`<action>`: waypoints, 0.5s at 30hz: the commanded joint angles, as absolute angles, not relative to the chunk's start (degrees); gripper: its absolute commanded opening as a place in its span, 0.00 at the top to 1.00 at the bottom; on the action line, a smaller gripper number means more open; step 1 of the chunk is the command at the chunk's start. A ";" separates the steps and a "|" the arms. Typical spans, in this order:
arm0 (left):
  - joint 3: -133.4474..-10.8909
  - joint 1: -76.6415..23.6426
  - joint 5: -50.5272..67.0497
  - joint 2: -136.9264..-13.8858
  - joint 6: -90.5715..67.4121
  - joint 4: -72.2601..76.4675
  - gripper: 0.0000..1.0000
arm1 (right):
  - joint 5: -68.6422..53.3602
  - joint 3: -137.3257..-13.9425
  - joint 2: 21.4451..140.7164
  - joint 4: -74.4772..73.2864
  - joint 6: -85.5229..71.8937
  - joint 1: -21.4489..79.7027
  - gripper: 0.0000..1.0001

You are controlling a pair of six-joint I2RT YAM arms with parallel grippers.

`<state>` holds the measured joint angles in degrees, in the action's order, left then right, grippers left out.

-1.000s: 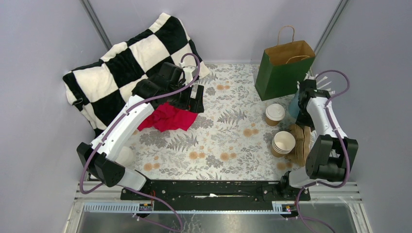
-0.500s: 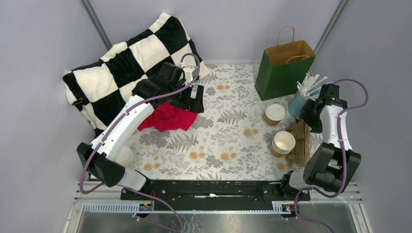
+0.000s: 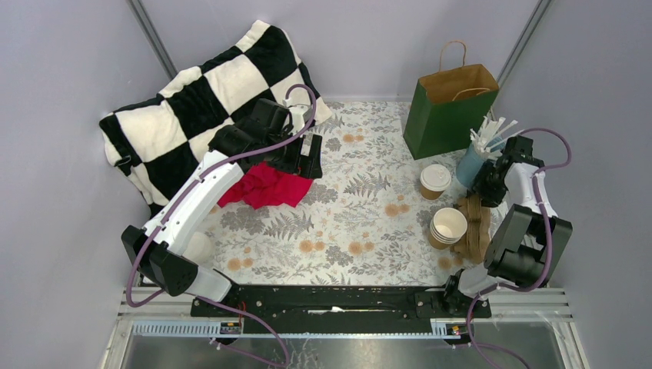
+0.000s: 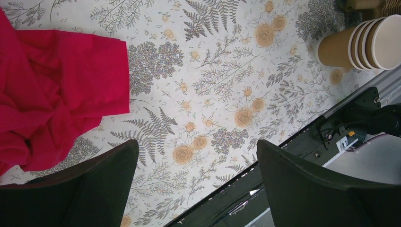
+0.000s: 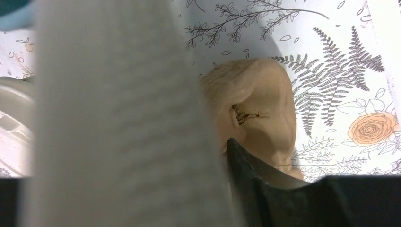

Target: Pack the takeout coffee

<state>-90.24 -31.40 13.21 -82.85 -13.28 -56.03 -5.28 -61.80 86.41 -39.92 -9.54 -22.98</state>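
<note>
The takeout coffee (image 3: 435,181), a brown paper cup with a white lid, stands upright on the floral cloth in front of the green bag (image 3: 446,108). My right gripper (image 3: 484,186) hangs to its right, between a blue cup of white straws (image 3: 470,163) and the cardboard carrier (image 3: 474,224), apart from the coffee. In the right wrist view a blurred white strip (image 5: 118,118) fills the left side and lies against one black finger (image 5: 265,182); the other finger shows at the lower left edge. My left gripper (image 3: 307,157) (image 4: 196,146) is open over the cloth beside a red cloth (image 3: 265,186), holding nothing.
A stack of lidless brown cups (image 3: 448,227) (image 4: 364,45) stands against the carrier (image 5: 255,104). A black-and-white checked cushion (image 3: 207,92) fills the back left. The green bag stands open at the back right. Grey walls close in on both sides.
My right arm swung off the blue cup toward the right wall, then came back a little, uncovering the white straws. The left arm and the coffee have not moved.
</note>
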 commanded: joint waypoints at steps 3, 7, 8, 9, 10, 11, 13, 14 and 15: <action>-90.61 -31.03 12.92 -82.41 -12.30 -54.76 0.01 | -0.78 -61.46 84.26 -42.05 -10.60 -23.03 0.67; -90.46 -31.03 12.85 -82.53 -12.30 -54.76 0.01 | 13.38 -63.88 83.50 -46.88 -12.88 -22.82 0.92; -90.37 -31.03 12.79 -82.52 -12.30 -54.76 0.01 | 16.61 -64.49 83.56 -47.45 -13.17 -22.41 0.90; -90.35 -30.98 12.75 -82.53 -12.30 -54.76 0.01 | 19.26 -65.04 83.93 -47.84 -13.16 -22.03 0.88; -90.31 -31.02 12.70 -82.53 -12.24 -54.76 0.01 | 20.88 -65.57 84.43 -47.72 -12.73 -21.73 0.87; -90.27 -31.02 12.62 -82.51 -12.22 -54.71 0.01 | 21.84 -66.06 85.24 -47.51 -12.22 -21.30 0.86; -90.22 -30.98 12.42 -82.45 -12.13 -54.83 0.01 | 22.23 -66.90 87.27 -46.60 -11.07 -20.05 0.82; -90.26 -30.92 12.32 -82.40 -12.13 -54.84 0.01 | 21.77 -67.34 88.42 -46.17 -10.81 -19.58 0.81; -90.20 -30.89 12.24 -82.37 -12.13 -54.89 0.01 | 20.24 -67.91 89.55 -45.62 -10.47 -19.33 0.78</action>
<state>-90.24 -31.27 13.17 -82.85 -13.28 -56.03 16.16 -63.90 86.54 -45.74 -11.79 -21.34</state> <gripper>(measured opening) 0.988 0.227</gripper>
